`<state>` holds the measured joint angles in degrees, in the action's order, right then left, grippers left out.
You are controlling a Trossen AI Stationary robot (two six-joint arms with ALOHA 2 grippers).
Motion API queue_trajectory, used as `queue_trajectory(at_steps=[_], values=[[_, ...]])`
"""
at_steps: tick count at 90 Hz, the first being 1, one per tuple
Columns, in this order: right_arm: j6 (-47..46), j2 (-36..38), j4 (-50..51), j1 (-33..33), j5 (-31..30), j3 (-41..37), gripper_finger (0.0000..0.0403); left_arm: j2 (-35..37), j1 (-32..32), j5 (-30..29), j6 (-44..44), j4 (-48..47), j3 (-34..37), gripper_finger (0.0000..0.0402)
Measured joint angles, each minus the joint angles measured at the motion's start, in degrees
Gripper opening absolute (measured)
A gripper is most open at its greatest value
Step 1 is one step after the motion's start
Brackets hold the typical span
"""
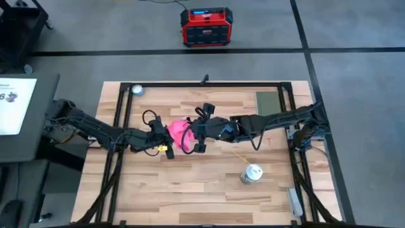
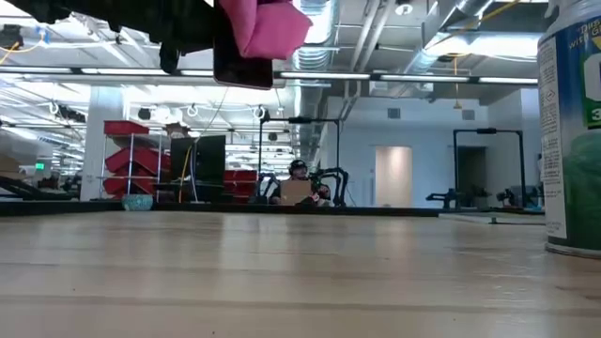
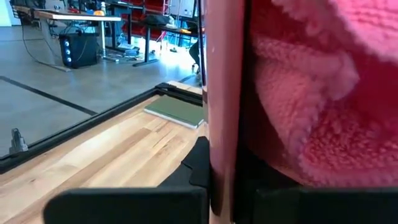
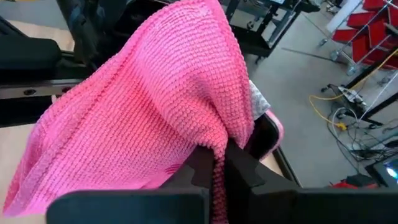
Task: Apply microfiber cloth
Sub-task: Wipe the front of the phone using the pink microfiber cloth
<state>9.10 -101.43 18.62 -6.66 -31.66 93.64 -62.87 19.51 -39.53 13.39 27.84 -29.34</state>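
The bright pink microfiber cloth hangs in mid-air above the table's middle, draped against a phone with a black face and a pale-pink rim. My left gripper reaches in from the table's left and is shut on the phone. My right gripper comes from the right and is shut on the cloth. In the low view, phone and cloth hang well above the tabletop. The phone's face is mostly hidden by the cloth and the grippers. My left gripper pinches the phone between its two fingers; the pale-pink rim stands upright between them. The fingers come roughly level from the table's left. The phone is lifted clear of the table, with the cloth lying against its one face. My right gripper pinches a bunched fold of the cloth between its two fingers, coming from the table's right. The cloth spreads away from the fingers, slack and creased, over the phone, clear of the table. How many layers it has, I cannot tell.
An olive-green pad lies at the table's far right. A white-and-green canister stands near right of the grippers, large at the low view's right edge. A small light-blue bowl sits at the far left corner.
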Motion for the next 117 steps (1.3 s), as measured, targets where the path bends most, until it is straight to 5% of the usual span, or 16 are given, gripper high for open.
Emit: queue_trajectory(at_steps=[30, 50, 83, 117], values=[[-4.39, 5.05, 14.91, 0.54, -12.58, -0.06, 0.0, -0.07, 1.2, 3.67, -2.62, 0.18, -0.04, 0.0002], [-14.8, 9.15, 27.15, -0.75, -11.92, -5.66, 0.0, -0.07, 1.88, 0.87, -3.13, -0.13, -0.04, 0.0002], [-29.03, 24.28, 25.3, -0.57, -11.11, -29.27, 0.0, -0.01, 1.86, -0.02, -3.08, -0.12, -0.04, 0.0002], [-36.18, 32.78, 24.55, 1.25, -14.94, -38.97, 0.0, 0.0, 1.07, -0.28, -3.1, -0.16, -0.02, 0.0002]])
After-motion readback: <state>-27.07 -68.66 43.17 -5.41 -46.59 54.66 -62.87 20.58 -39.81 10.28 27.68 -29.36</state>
